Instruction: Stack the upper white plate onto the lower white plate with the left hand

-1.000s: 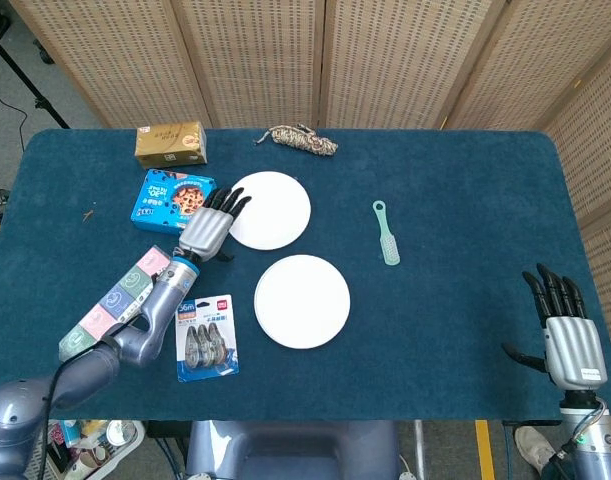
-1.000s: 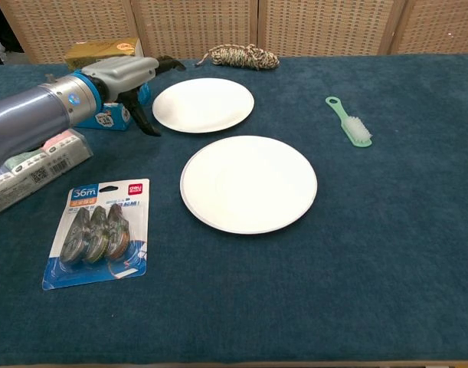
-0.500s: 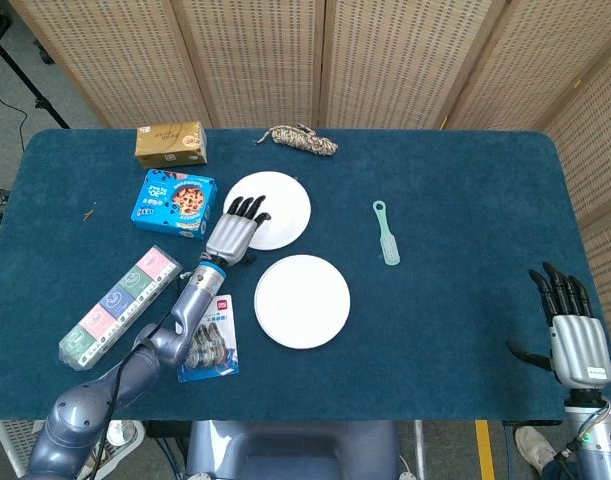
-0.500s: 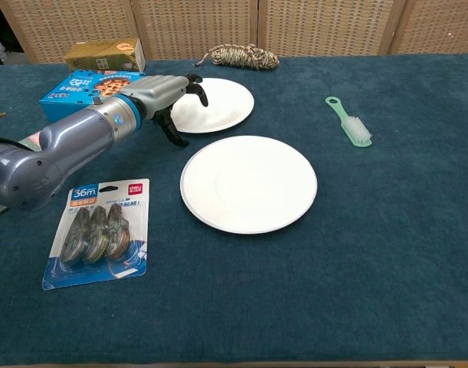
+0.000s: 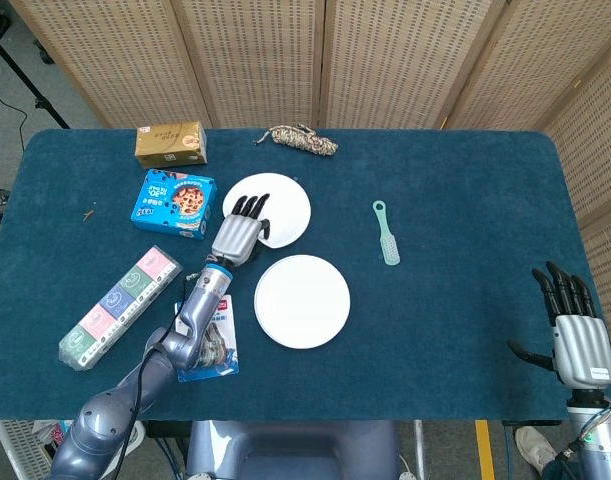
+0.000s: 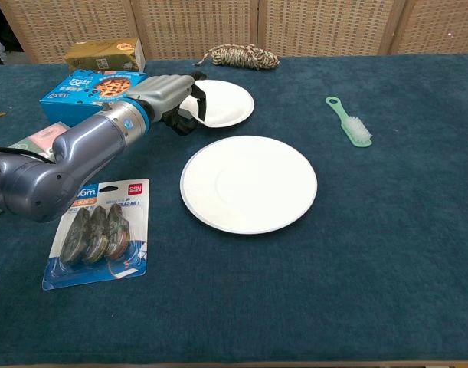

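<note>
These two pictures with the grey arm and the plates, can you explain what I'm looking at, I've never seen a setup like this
This is a two-armed robot at a table, steered remotely by a person. One picture looks down from its head, the other looks forward from its chest.

Its left hand is over the near edge of the upper white plate; whether it grips the plate yet is unclear. The job is to stack it on the lower white plate. The right hand waits open at the table's edge, holding nothing.

Also on the blue cloth: a green brush, a cookie box, a tan box, a rope bundle, a tape pack and a long pastel box.
</note>
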Action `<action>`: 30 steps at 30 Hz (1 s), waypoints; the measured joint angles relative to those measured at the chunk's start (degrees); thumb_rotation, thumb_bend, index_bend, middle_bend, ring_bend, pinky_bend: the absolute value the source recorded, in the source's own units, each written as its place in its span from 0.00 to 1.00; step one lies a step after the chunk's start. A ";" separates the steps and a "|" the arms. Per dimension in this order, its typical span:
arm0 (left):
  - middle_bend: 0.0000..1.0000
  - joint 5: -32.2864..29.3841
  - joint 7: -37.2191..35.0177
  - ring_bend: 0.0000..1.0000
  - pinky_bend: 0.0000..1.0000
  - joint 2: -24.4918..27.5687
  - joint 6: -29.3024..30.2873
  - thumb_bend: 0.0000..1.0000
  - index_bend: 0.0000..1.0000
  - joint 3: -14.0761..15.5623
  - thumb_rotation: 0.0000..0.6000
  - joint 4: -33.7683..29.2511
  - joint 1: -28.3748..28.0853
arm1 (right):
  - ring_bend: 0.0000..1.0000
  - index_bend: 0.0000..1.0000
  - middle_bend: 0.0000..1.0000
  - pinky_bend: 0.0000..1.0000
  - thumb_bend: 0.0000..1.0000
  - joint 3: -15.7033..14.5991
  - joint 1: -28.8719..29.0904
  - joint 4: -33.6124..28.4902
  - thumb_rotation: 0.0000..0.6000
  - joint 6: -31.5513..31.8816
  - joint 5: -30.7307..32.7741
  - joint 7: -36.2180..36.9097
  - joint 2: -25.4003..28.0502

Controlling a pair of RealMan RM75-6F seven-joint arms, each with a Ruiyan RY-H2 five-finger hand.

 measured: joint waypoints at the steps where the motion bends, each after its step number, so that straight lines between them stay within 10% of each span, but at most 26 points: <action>1: 0.00 -0.05 -0.17 0.00 0.00 -0.25 0.16 0.55 0.70 0.00 1.00 0.32 0.01 | 0.00 0.00 0.00 0.00 0.00 -0.01 0.00 0.03 1.00 0.00 0.01 -0.05 0.00; 9: 0.00 -0.17 -3.24 0.00 0.00 -1.20 4.15 0.55 0.88 -0.11 1.00 1.13 0.67 | 0.00 0.00 0.00 0.00 0.00 0.03 -0.03 -0.09 1.00 0.06 0.13 0.32 0.09; 30: 0.00 2.27 -12.70 0.00 0.00 3.07 22.48 0.54 0.91 0.09 1.00 -7.86 2.74 | 0.00 0.00 0.00 0.00 0.00 -0.40 -0.31 -0.91 1.00 1.03 -1.31 1.04 0.49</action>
